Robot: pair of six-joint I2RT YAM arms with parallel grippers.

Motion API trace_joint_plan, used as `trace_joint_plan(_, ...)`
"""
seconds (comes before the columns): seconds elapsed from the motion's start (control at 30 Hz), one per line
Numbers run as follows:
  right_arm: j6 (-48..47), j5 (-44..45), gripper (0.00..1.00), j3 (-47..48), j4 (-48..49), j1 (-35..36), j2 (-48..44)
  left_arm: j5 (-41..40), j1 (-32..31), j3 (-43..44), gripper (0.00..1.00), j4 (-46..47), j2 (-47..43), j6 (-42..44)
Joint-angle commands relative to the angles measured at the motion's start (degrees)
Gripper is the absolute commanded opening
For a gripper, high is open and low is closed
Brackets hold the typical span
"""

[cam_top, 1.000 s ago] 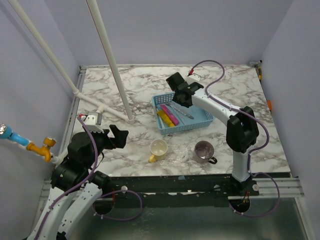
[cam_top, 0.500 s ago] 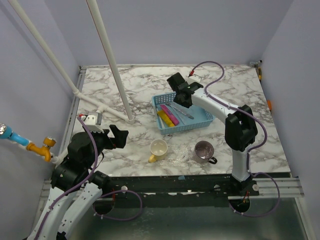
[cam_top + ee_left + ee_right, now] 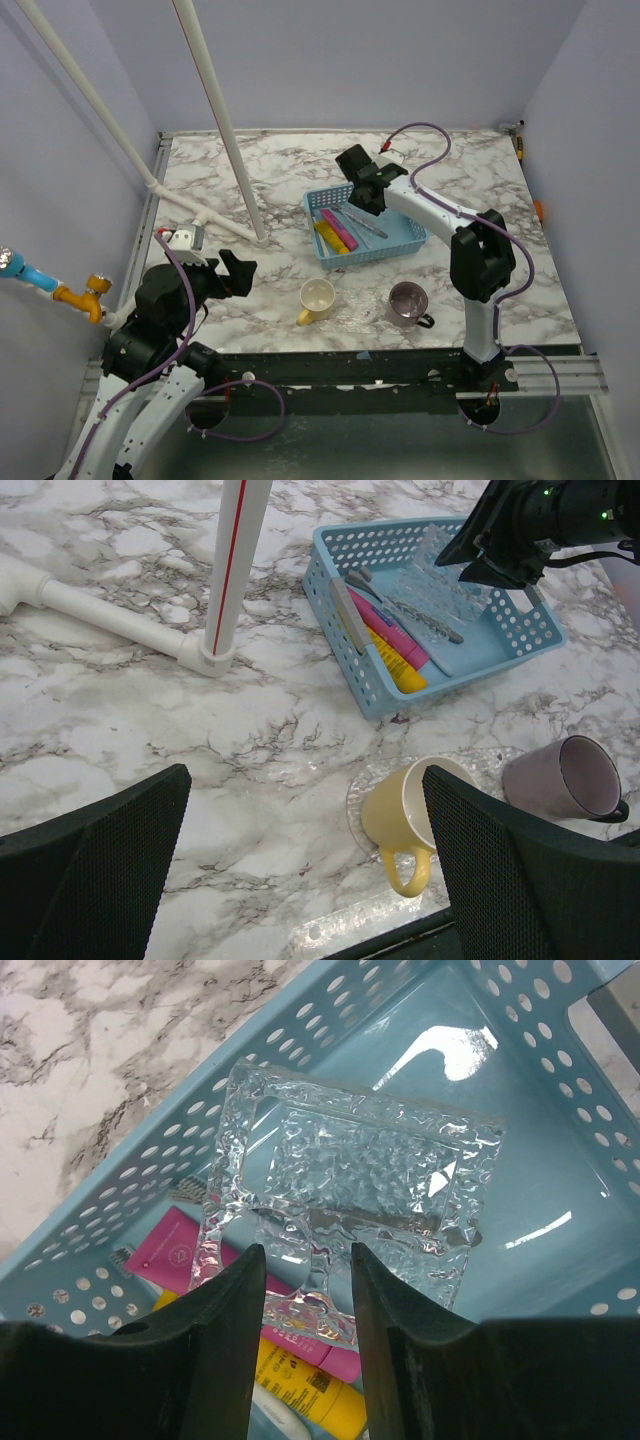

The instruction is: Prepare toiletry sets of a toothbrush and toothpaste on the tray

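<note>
A clear textured glass tray (image 3: 360, 1150) leans inside the blue basket (image 3: 352, 675), over a pink tube (image 3: 390, 630) and a yellow tube (image 3: 402, 667). A grey toothbrush (image 3: 420, 615) lies beside the tubes, and a pale one (image 3: 344, 615) rests along the basket's left wall. My right gripper (image 3: 308, 1260) hangs low in the basket, open. Its jaws stand partly closed with the tray's near rim between them, and a gap shows on each side. My left gripper (image 3: 305, 775) is wide open over bare marble at the table's near left, holding nothing.
A yellow mug (image 3: 400, 805) stands on a long clear tray in front of the basket, with a translucent purple mug (image 3: 570, 780) to its right. A white pipe stand (image 3: 235, 570) rises to the left of the basket. The table's front edge runs just below the mugs.
The right gripper's jaws have narrowed a little around the tray's rim and its arm has shifted very slightly. The left arm has not moved.
</note>
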Motion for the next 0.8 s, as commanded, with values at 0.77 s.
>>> trace_joint_plan(0.77, 7.3, -2.04, 0.41, -5.08, -0.27, -0.18, -4.77, 0.95, 0.34, -0.21, 0.99, -0.4, -1.3, 0.0)
